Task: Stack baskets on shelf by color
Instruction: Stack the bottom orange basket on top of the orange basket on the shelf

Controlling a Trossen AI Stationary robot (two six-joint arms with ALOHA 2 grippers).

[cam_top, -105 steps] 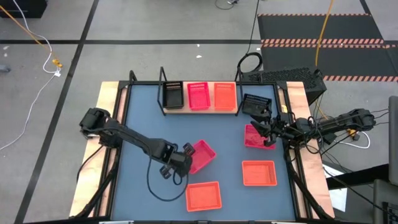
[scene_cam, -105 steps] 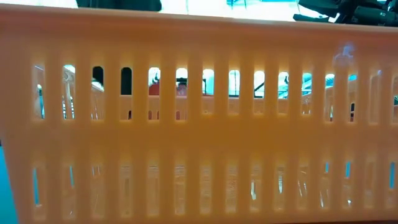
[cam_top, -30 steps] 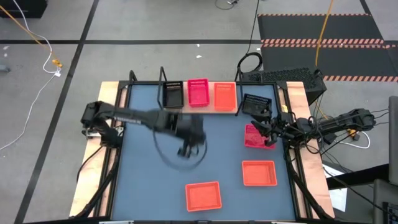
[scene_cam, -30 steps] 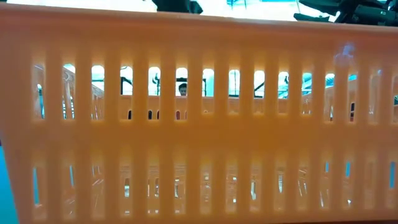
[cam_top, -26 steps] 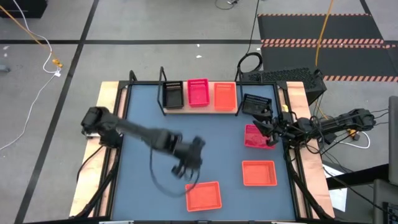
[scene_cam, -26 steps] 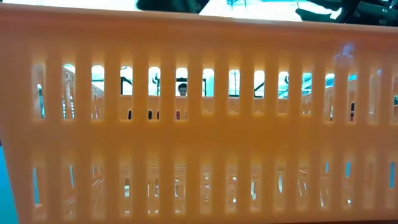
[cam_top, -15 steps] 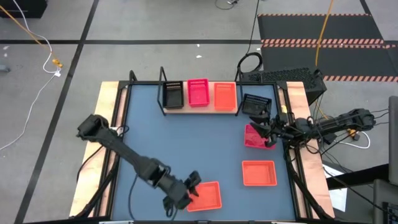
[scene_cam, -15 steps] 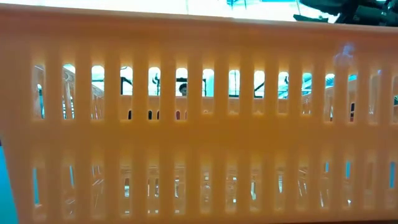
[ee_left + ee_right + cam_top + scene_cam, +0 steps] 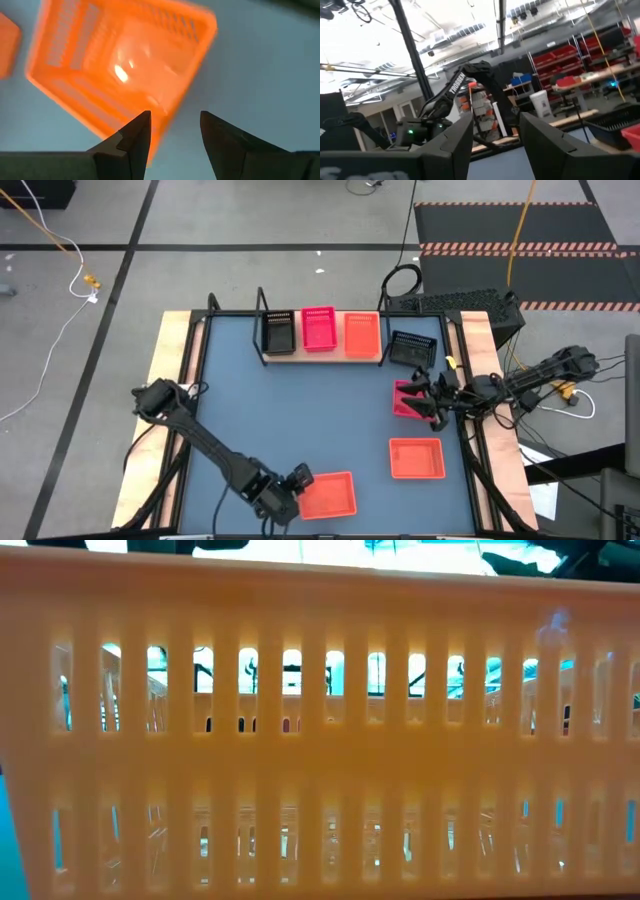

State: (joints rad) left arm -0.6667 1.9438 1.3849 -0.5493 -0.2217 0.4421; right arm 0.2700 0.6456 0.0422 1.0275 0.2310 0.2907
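The shelf (image 9: 322, 356), a light wooden plank on a black wire frame, stands along the far edge of the table (image 9: 240, 410). Three positions on it are filled, side by side: a black basket (image 9: 278, 332) at its left end, a pink-red basket (image 9: 319, 328) in the middle and an orange basket (image 9: 361, 334) at its right end. Whether any of these is a stack of more than one cannot be told from above.

Four baskets lie loose on the table. One more black basket (image 9: 406, 348) sits just off the shelf's right end, near the far right corner. One more pink-red basket (image 9: 405, 399) lies by the right edge. Two orange baskets are toward the near edge: one near the middle (image 9: 327, 494) and one toward the right (image 9: 415, 458). The seven visible spots thus split as two black, two pink-red and three orange.

The left gripper (image 9: 297, 483) is low at the near edge, just beside the left end of the near-middle orange basket (image 9: 120, 65); its fingers (image 9: 132, 140) are spread apart and grasp nothing, with the basket's corner in front of them.

The right gripper (image 9: 432, 402) is held high above the table by the right edge, pointing level across it; its fingers (image 9: 447, 145) stand apart with nothing between them.

The low view is filled by the slotted wall of an orange basket (image 9: 320, 740).
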